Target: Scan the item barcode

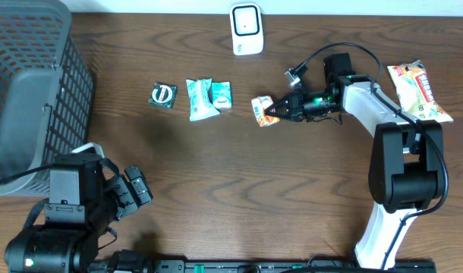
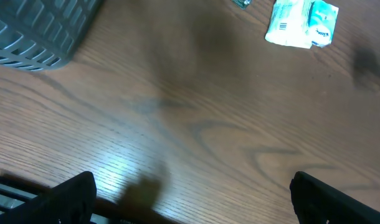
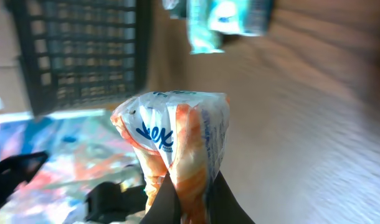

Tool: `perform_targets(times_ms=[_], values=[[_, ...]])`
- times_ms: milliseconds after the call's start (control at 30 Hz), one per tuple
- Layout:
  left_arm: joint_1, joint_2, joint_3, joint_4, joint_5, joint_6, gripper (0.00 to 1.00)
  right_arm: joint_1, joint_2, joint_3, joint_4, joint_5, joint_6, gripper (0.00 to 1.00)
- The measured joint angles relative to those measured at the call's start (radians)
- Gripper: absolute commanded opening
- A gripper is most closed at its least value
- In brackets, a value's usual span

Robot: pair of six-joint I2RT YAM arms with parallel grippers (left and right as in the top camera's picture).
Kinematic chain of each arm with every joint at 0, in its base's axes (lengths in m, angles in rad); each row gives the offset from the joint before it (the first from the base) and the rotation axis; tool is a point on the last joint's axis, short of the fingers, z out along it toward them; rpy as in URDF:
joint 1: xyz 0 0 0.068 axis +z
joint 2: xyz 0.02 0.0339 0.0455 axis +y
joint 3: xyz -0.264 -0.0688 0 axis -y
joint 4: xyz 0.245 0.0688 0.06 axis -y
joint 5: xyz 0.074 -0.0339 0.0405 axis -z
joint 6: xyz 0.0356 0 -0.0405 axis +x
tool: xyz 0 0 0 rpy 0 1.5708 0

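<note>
Orange-white snack packet (image 3: 172, 149), blue logo, crinkled, pinched

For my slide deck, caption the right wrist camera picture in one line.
Right gripper pinching an orange-and-white packet, with the wooden table and black mesh basket behind.

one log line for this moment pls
right hand: shut on orange packet | left hand: open, empty | white scanner: packet apart from it, not yet scanned

Basket (image 1: 61, 68) cropped — packet (image 3: 177, 140) print readable.
</note>
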Motion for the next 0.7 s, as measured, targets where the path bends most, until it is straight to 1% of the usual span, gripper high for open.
perform_targets(times_ms=[367, 700], values=[[0.000, 0.000, 0.000, 0.000, 0.000, 0.000, 0.98, 0.000, 0.000, 0.000, 0.019, -0.238, -0.069, 0.01], [0.000, 0.000, 0.000, 0.000, 0.000, 0.000, 0.98, 0.000, 0.000, 0.000, 0.029, -0.302, -0.077, 0.01]])
